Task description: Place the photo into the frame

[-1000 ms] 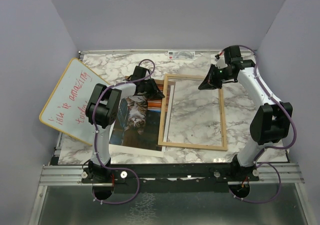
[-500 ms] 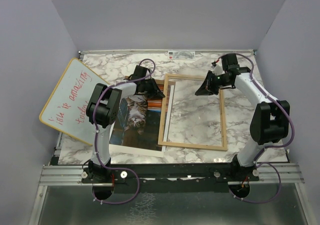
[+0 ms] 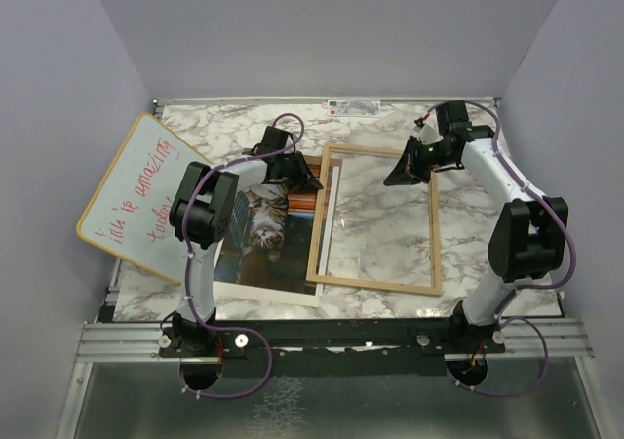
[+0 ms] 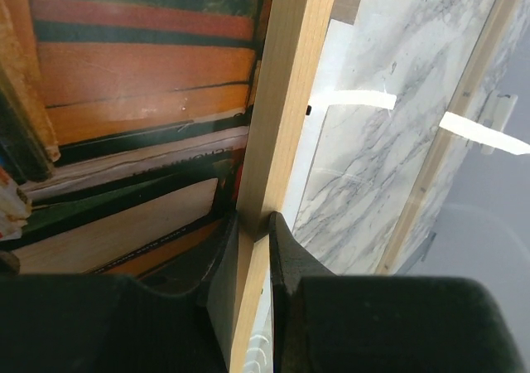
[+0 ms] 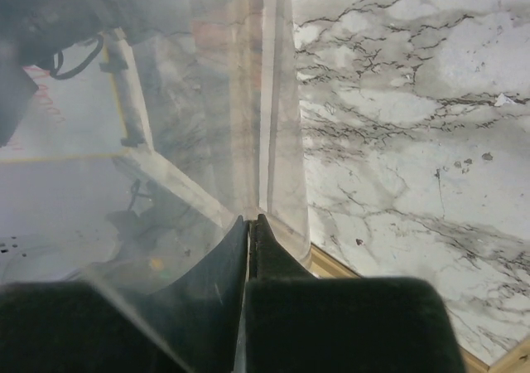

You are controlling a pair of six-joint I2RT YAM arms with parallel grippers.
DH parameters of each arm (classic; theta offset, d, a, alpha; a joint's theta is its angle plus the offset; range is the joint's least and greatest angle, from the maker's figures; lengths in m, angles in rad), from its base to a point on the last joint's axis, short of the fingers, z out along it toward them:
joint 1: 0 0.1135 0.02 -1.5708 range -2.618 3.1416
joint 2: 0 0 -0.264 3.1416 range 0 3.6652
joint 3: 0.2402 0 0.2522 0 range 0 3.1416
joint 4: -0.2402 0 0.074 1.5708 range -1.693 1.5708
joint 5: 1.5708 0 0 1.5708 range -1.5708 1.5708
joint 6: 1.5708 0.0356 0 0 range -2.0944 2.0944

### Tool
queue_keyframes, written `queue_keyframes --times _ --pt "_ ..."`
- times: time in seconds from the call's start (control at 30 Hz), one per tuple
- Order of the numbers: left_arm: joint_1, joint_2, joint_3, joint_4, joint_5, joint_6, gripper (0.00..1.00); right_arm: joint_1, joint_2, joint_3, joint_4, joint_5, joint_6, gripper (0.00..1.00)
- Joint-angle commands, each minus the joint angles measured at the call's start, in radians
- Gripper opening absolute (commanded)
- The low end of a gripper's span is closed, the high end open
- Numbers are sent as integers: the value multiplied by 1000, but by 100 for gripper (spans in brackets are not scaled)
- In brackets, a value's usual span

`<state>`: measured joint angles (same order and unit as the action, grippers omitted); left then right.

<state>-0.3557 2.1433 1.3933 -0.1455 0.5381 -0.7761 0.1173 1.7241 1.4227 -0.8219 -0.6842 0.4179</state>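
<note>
The frame (image 3: 375, 285), thin light wood, lies on the marble table in the middle. The photo (image 3: 255, 229), a tabby cat among books, lies left of it, its right edge tucked under the frame's left rail. My left gripper (image 3: 303, 178) is shut on that left rail near its far end; the left wrist view shows the jaws (image 4: 252, 224) pinching the rail (image 4: 286, 99), with the photo's books (image 4: 141, 75) beside it. My right gripper (image 3: 395, 175) is shut on the clear pane's far edge; the right wrist view shows the jaws (image 5: 250, 220) clamping the pane (image 5: 207, 133), tilted up above the frame rail (image 5: 348, 267).
A round-cornered whiteboard (image 3: 136, 193) with red handwriting leans off the table's left side. Purple walls close in the back and both sides. A metal rail (image 3: 331, 334) with the arm bases runs along the near edge. Bare marble (image 3: 478, 234) lies right of the frame.
My right gripper has moved a little toward me with the pane's edge. The frame's near end has shifted slightly left. The left gripper has stayed on the rail.
</note>
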Motion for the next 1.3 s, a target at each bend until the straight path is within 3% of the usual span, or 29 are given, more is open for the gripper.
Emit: queue_keyframes --times 0.0,0.93,1.1,1.27 --pt "-9 119 -51 -152 -213 73 18 -4 6 35 -89 -41 -53 1" --pt "1 129 -24 -173 -257 89 19 -10 -4 -47 -122 -105 -60 1" --pt "1 127 -24 -178 -257 87 19 -9 18 -45 -102 -78 -47 11" --pt "1 121 -25 -180 -262 87 19 -10 41 -26 -78 -30 -28 34"
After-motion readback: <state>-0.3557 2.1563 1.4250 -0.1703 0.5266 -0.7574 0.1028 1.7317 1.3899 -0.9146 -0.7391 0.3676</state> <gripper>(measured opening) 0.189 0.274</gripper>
